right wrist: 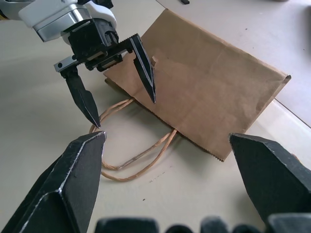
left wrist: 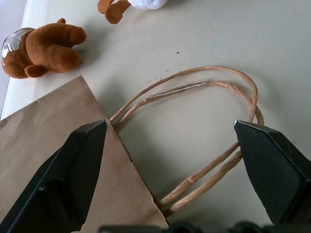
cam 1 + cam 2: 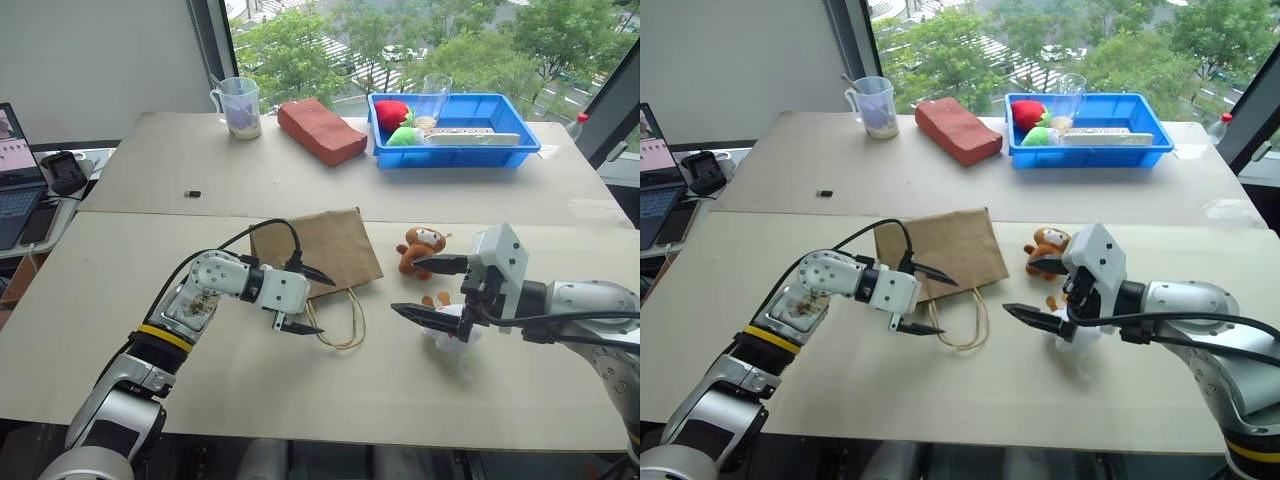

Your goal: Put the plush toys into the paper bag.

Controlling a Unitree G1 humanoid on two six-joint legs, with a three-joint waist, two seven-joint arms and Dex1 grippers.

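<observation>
Paper bag (image 3: 318,246) lies flat on the table (image 3: 150,290), mouth pressed shut, handles (image 3: 345,322) splayed toward the robot. Left tool (image 3: 303,299) wide, empty, hovering at the bag's mouth edge over the handles. Right tool (image 3: 428,288) wide, empty, over the white bunny (image 3: 455,335); brown monkey (image 3: 420,248) just beyond it, beside the bag. Risks: bag is flat, so a toy pushed at it likely slides the bag instead of going in; left finger could snag one cord and drag the bag; right tool could nudge the bunny away rather than straddle it.
</observation>
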